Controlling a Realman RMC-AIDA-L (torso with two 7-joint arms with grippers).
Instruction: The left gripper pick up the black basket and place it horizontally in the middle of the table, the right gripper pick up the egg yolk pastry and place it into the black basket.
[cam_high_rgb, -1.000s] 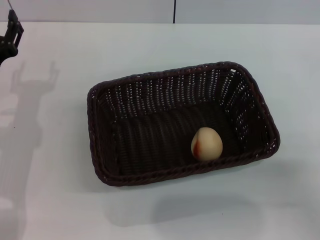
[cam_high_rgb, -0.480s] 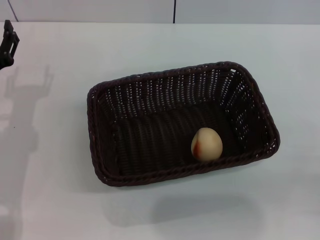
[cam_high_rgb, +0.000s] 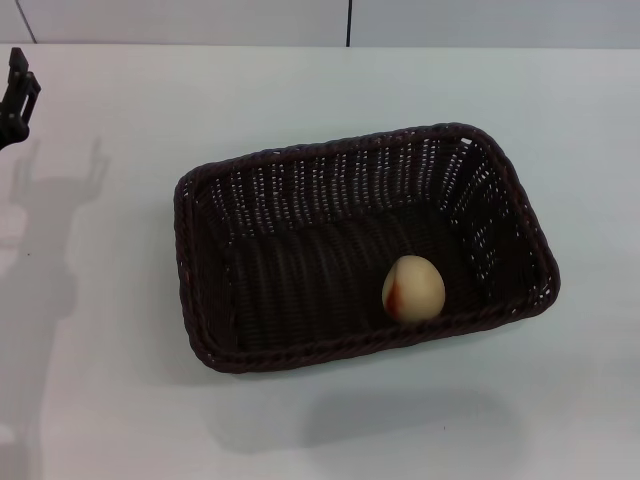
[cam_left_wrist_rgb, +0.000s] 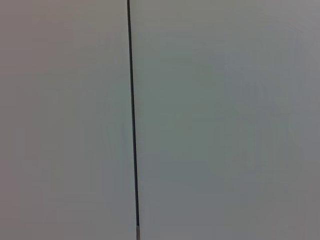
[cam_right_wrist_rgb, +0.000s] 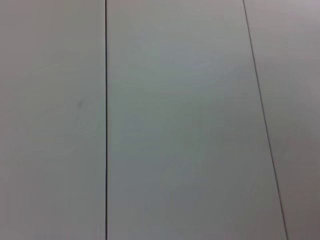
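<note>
The black basket (cam_high_rgb: 250, 330) lies lengthwise across the middle of the white table (cam_high_rgb: 100, 380). The egg yolk pastry (cam_high_rgb: 413, 288) rests inside it, on the bottom near the front right wall, reddish patch facing left. My left gripper (cam_high_rgb: 18, 88) shows only as a black tip at the far left edge of the head view, well away from the basket, holding nothing. My right gripper is out of view. Both wrist views show only a plain grey wall with dark seams.
The table's far edge meets a grey wall (cam_high_rgb: 450, 20) with a dark vertical seam (cam_high_rgb: 349, 22). The left arm's shadow (cam_high_rgb: 50, 220) falls on the left part of the table.
The left gripper has barely moved, and about as much of it shows at the edge as before. Basket and pastry have not moved.
</note>
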